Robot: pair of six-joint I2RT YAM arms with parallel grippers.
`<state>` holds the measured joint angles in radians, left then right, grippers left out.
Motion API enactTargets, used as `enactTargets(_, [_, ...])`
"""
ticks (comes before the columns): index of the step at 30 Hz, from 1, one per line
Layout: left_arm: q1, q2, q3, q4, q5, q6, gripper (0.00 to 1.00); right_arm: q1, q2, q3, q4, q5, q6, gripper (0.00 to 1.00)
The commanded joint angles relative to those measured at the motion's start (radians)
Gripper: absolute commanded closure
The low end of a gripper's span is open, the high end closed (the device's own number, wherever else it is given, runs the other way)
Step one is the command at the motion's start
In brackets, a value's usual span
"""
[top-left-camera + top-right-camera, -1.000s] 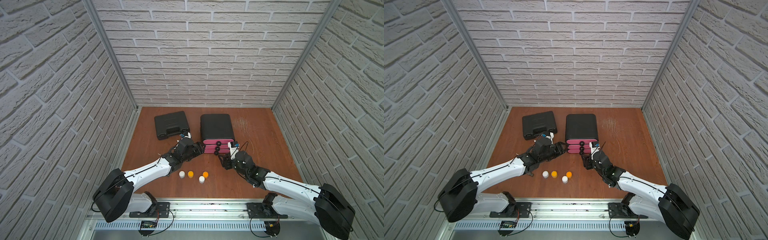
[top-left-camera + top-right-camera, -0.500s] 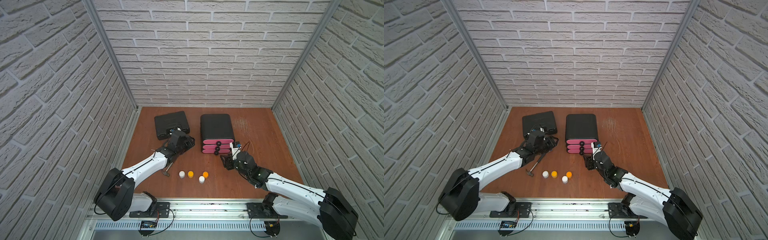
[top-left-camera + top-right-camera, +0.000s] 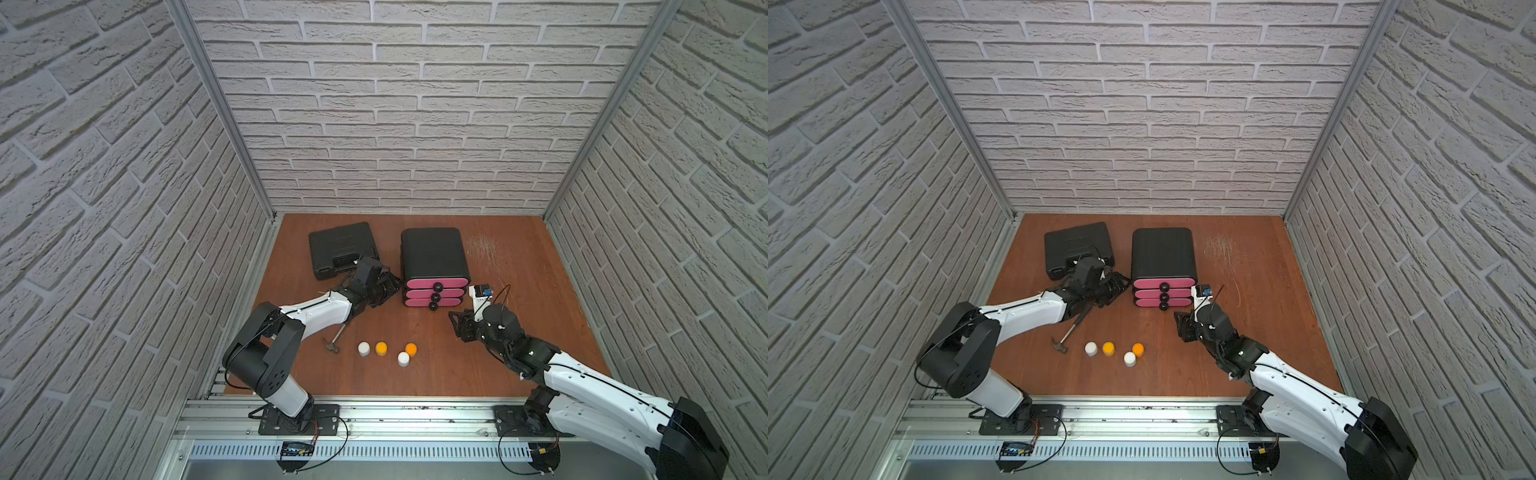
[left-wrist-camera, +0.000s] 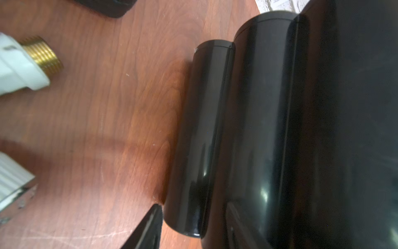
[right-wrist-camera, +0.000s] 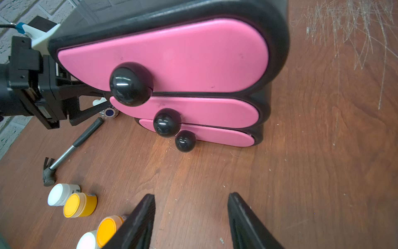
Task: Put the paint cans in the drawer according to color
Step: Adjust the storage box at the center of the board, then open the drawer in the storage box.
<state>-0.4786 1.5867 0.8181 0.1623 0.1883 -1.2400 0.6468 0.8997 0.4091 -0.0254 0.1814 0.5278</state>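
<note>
The drawer (image 3: 434, 257) (image 3: 1163, 253) is a black chest with three pink fronts (image 5: 172, 56), all pushed in. My left gripper (image 3: 390, 286) (image 4: 193, 207) is at its left side, half open beside the rounded bulges (image 4: 193, 129), holding nothing. In front of the knobs (image 5: 167, 122), my right gripper (image 3: 457, 328) (image 5: 190, 200) hangs open and empty above the table. Two white paint cans (image 3: 363, 348) (image 3: 403, 358) and two orange ones (image 3: 381, 347) (image 3: 411, 348) stand on the table nearer the front edge, left of the right gripper.
A small hammer (image 3: 334, 343) (image 5: 64, 155) lies left of the cans, partly under the left arm. A flat black tool case (image 3: 343, 249) sits behind the left gripper. A white pipe fitting with a brass thread (image 4: 28, 64) lies beside the chest. Brick walls close three sides.
The left gripper left the drawer fronts, swung back toward the tool case, then came to the chest's left side with narrower jaws. The right arm has hardly moved.
</note>
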Motion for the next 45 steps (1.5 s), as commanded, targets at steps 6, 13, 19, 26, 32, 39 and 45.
enactTargets(6, [-0.069,0.027,0.015,0.118,0.056,-0.019,0.47,-0.039,-0.015,0.025,-0.026,-0.042,0.011,0.42])
enactTargets(13, [-0.079,0.004,0.011,0.109,0.043,-0.015,0.44,-0.044,0.054,-0.001,0.123,-0.057,-0.051,0.42])
enactTargets(19, [-0.058,-0.085,-0.046,0.064,-0.018,-0.013,0.43,-0.049,0.18,-0.044,0.346,-0.044,-0.166,0.44])
enactTargets(26, [-0.018,-0.217,-0.128,-0.003,-0.078,-0.02,0.42,-0.054,0.28,-0.038,0.512,-0.034,-0.206,0.45])
enactTargets(32, [0.004,-0.277,-0.174,-0.022,-0.091,-0.023,0.42,-0.062,0.311,-0.048,0.552,-0.018,-0.246,0.46])
enactTargets(39, [0.011,-0.279,-0.173,-0.028,-0.09,-0.022,0.42,-0.078,0.361,-0.062,0.62,0.003,-0.263,0.48])
enactTargets(45, [0.013,-0.286,-0.165,-0.044,-0.089,-0.019,0.42,-0.088,0.418,-0.056,0.676,-0.002,-0.269,0.49])
